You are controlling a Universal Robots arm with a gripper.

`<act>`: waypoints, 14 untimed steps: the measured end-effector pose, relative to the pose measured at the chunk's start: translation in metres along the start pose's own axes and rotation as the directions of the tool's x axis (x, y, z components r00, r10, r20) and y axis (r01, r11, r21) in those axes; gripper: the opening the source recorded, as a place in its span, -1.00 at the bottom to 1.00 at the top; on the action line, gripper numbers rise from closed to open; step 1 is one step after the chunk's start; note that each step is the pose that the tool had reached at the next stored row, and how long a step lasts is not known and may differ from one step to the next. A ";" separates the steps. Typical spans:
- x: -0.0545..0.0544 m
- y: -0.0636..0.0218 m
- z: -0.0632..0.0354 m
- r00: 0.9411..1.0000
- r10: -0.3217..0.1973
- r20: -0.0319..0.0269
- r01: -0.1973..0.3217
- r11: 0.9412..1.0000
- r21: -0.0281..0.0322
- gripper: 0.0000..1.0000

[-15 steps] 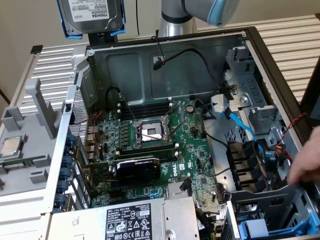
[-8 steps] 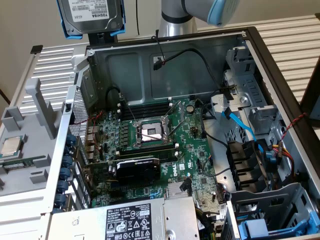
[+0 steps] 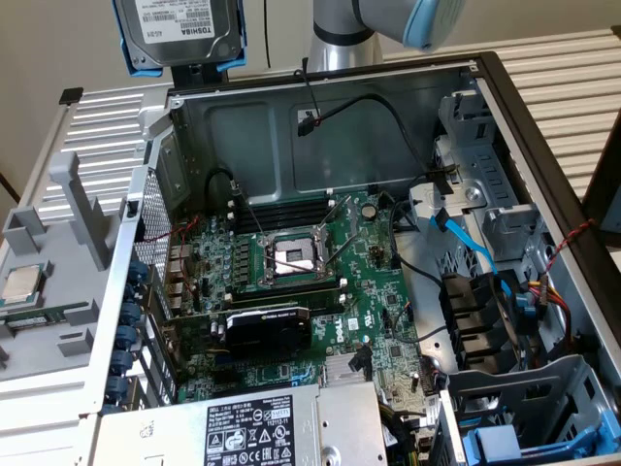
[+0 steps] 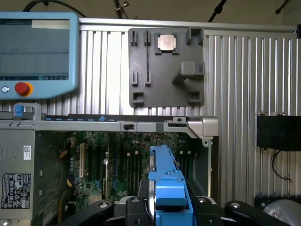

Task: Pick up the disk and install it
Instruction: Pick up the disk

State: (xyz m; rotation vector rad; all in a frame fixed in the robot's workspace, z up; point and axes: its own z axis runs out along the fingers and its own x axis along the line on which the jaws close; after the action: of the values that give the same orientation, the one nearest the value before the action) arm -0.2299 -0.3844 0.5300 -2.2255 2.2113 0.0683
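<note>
Grey plastic comes first on the exterior view's left: a moulded fixture (image 3: 82,209) stands on the ribbed table (image 3: 107,126), with a small square processor chip (image 3: 24,284) seated in it. Just right of that, at the top of the view, the disk (image 3: 179,34) hangs in the air. Its white label faces the camera and its bright blue carrier (image 3: 133,49) frames both sides. It is off the table, above the far corner of the open computer case (image 3: 291,136).

Inside the case lie the motherboard (image 3: 388,291) with its bare processor socket (image 3: 291,257), a black graphics card (image 3: 267,325) and, nearest the camera, the grey power-supply box (image 3: 252,427). Farthest right are the drive bays (image 3: 480,325), and a blue plastic part (image 3: 514,442) sits in the lower corner there. The disk and the bays are therefore well apart, on opposite sides of the case with the whole motherboard between them.

In the wrist view the tool (image 4: 169,209) is closed on the disk. Black fingers (image 4: 134,212) press in from either side against the blue carrier, which is seen edge-on. The disk's long axis runs straight out from the tool, over the case interior toward the case wall and the grey fixture beyond. The jaws stand partway in, as wide as the carrier, with no gap showing.
</note>
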 end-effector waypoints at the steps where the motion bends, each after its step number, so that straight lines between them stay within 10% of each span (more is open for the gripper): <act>1: 0.002 -0.0017 -0.0008 1.000 0.000 0.000 0.000 1.000 -0.001 -0.25; 14: 0.034 -0.0196 -0.0048 1.000 0.001 0.000 -0.001 1.000 -0.017 -0.25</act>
State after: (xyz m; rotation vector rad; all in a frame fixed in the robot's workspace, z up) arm -0.2099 -0.4182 0.5331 -2.2336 2.2199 0.0879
